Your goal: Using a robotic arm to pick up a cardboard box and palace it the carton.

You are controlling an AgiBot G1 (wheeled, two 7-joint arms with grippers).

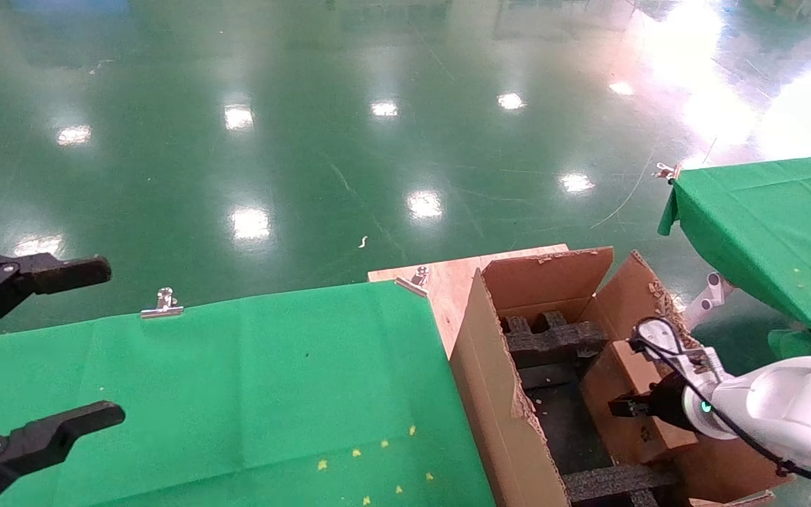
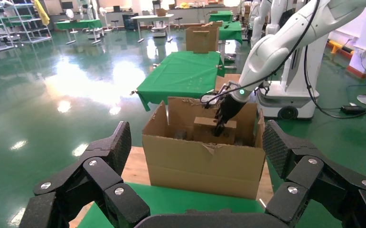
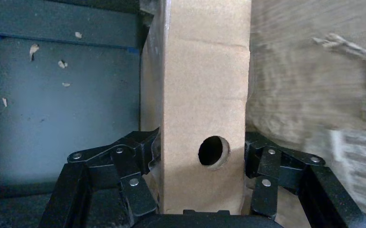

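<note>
The small cardboard box (image 3: 202,85), with a round hole in its narrow face, stands upright between the jaws of my right gripper (image 3: 201,140), which is shut on it. From the head view the cardboard box (image 1: 624,373) is down inside the carton (image 1: 493,394), close to its right wall, with the right gripper (image 1: 632,406) at the end of the white robotic arm (image 1: 786,405). In the left wrist view the box (image 2: 203,128) shows just above the carton's (image 2: 200,164) near wall. My left gripper (image 1: 113,343) hangs open and holds nothing at the far left.
Black foam inserts (image 1: 553,338) line the carton's floor and its flaps are ragged. The carton stands on a wooden board (image 1: 448,278) beside a green-clothed table (image 1: 236,380). A second green table (image 1: 771,225) is at the right. The floor beyond is shiny green.
</note>
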